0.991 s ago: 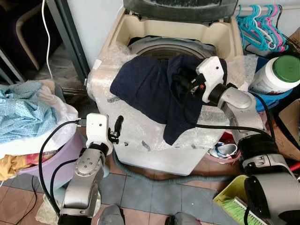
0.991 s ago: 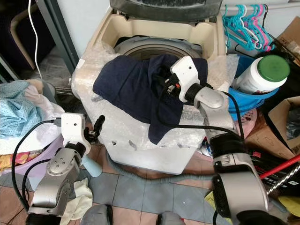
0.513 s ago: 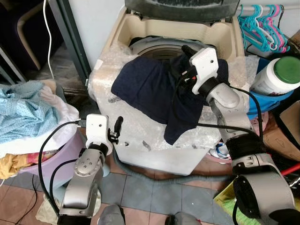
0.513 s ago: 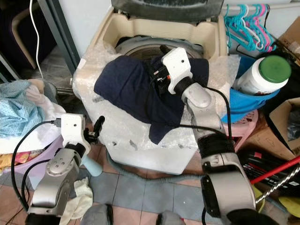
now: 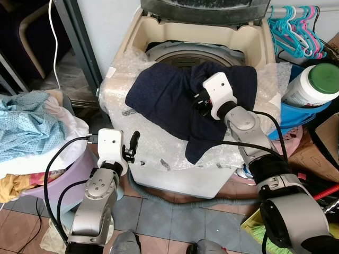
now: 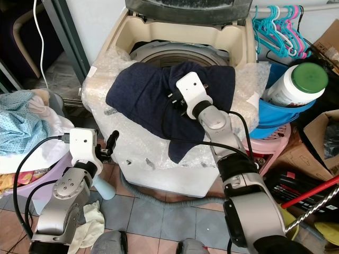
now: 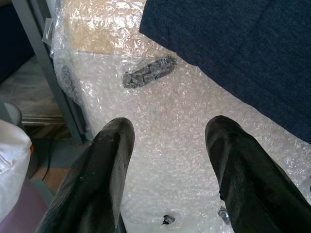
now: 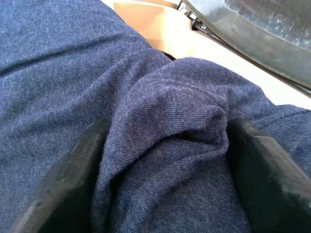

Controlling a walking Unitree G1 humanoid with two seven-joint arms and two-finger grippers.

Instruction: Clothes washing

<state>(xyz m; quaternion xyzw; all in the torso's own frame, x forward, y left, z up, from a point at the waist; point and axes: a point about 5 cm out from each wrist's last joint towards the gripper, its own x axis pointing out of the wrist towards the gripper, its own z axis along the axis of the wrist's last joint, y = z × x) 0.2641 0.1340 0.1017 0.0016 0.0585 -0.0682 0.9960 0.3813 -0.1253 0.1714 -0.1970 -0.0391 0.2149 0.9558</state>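
A top-loading washing machine (image 5: 159,153) stands open against the wall, its lid (image 5: 204,10) raised and its front and rim wrapped in bubble wrap (image 7: 160,145). The drum opening (image 5: 183,53) shows behind the wrapped front edge. A dark blue garment (image 5: 164,98) lies spread over the machine's front rim, one end hanging down the front face and the far edge reaching the drum opening.

To the robot's left, a lilac laundry basket (image 5: 69,177) sits on the tiled floor (image 5: 159,217), heaped with clothes, a light blue cloth (image 5: 26,127) on top. To the right, a white jar with a green lid (image 5: 312,84) rests in a blue bucket (image 6: 265,119), with turquoise and pink hangers (image 5: 294,29) hanging above.

The right arm reaches over the machine, and the right hand (image 8: 165,141) is pressed down into the garment near its middle. Its two black fingers (image 8: 73,179) stand apart with a raised fold of the blue cloth bunched between them; the cloth touches both fingers.

The left hand (image 7: 167,160) is held low in front of the machine, near its left front corner, fingers (image 7: 102,174) spread apart and holding nothing, pointing at the bubble wrap just below the garment's edge.
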